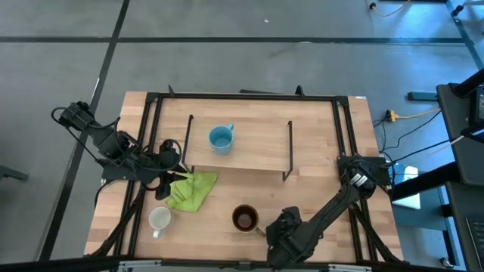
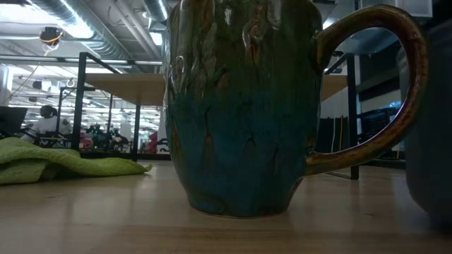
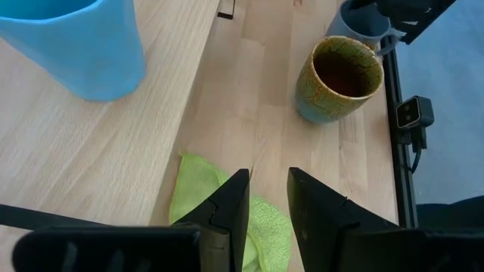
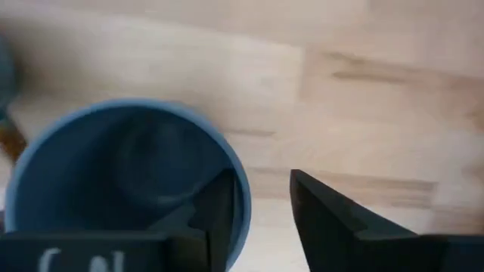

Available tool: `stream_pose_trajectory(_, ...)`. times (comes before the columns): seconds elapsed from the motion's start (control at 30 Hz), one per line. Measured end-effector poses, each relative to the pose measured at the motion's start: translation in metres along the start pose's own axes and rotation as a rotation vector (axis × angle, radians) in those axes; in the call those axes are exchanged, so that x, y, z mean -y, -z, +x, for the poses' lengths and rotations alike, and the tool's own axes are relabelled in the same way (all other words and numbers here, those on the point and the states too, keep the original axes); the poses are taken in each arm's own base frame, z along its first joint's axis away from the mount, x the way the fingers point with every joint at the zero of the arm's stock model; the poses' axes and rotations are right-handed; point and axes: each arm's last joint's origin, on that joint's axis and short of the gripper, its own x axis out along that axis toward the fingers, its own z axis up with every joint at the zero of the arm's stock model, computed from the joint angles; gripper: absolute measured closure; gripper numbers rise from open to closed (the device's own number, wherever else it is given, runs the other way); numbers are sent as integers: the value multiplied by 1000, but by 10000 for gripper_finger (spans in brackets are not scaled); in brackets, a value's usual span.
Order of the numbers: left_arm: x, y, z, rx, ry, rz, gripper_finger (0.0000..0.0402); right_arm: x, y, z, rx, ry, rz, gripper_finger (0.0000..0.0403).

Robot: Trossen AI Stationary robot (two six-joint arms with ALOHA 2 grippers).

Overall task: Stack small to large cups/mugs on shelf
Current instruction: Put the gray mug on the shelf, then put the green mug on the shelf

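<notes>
On the near edge of the light wooden desk (image 1: 348, 219) I have the right gripper (image 4: 261, 208) down at the grey-blue handled mug (image 4: 121, 177), just beside the larger brown glazed mug with the dark inside (image 1: 244, 218). In the right wrist view one finger sits inside that grey-blue mug and the other outside its rim, so the jaws straddle the wall with a narrow gap between them; I cannot tell whether they are pressing on it. From table height the brown mug fills the view, standing upright on the desk with its handle (image 2: 381, 85) to one side.

The left gripper (image 3: 268, 200) hangs over the crumpled green cloth (image 1: 190, 189), near the front left corner of the low light-wood shelf with thin black wire ends (image 1: 249, 155). Its jaws stand slightly apart with nothing between them.

The light blue handled mug (image 1: 220, 138) stands upright on the shelf, toward its left part. The white handled mug (image 1: 159, 219) sits on the desk in front of the cloth, well apart from the shelf and left of the brown mug
</notes>
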Motion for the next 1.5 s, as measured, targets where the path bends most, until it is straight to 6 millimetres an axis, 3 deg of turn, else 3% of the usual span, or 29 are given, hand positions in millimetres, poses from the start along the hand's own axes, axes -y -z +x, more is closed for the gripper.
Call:
stream_pose_trajectory(0.1,0,0,0,0,0,0,315,3,-3,-7,24,21,-1,261)
stream_pose_trajectory(0.43,0,0,0,0,0,0,315,6,-12,-27,88,-141,14,256)
stream_pose_trajectory(0.73,7,1,13,-60,0,19,315,8,-46,-59,126,-283,1,256)
stream_pose_trajectory(0.97,17,2,33,-128,-30,54,315,-29,-76,-59,119,-416,-112,255)
stream_pose_trajectory(1.07,19,3,34,-134,-22,60,315,-34,-84,-55,129,-402,-128,255)
stream_pose_trajectory(1.3,23,6,30,-121,-5,70,315,-36,-76,-39,61,-389,-141,255)
stream_pose_trajectory(1.5,23,6,30,-111,-17,73,315,-44,-72,-37,45,-443,-133,255)
